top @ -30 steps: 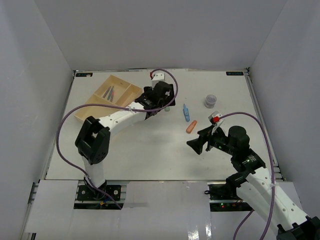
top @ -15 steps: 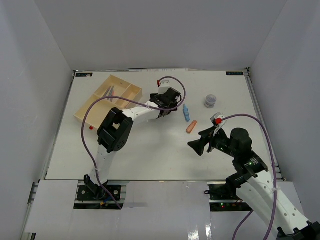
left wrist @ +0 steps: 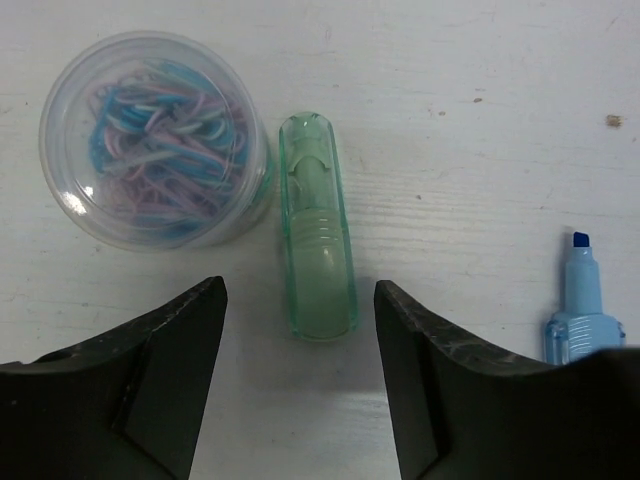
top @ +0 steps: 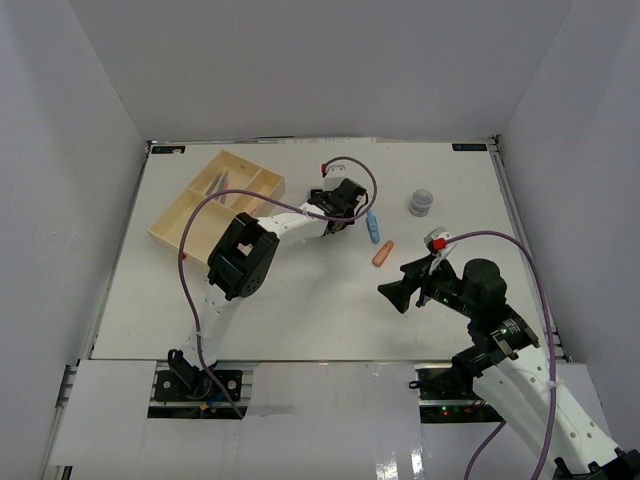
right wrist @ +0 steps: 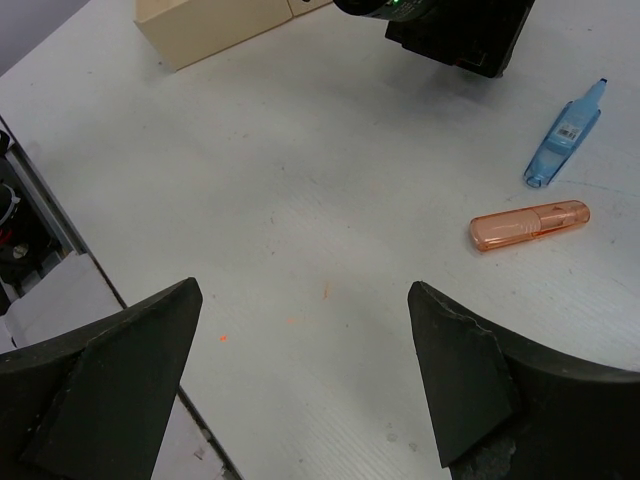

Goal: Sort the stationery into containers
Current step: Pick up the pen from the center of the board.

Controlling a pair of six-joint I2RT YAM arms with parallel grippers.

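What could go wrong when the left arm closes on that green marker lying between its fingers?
The jar of paper clips sits right beside the green marker, so one of the open left fingers may knock it while descending. The marker looks smooth and rounded, so it might slip when squeezed. The blue marker lies near the other finger and could get nudged.

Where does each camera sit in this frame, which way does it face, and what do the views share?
Top external: above and behind the bases, looking down on the table, left arm, right arm and tray.
Left wrist: on the left wrist, facing down at a slant; open left hand either side of the green marker, jar of paper clips beside it.
Right wrist: tilted forward over the table; open right hand frames the orange marker.
Shared: the blue marker shows in all three views.
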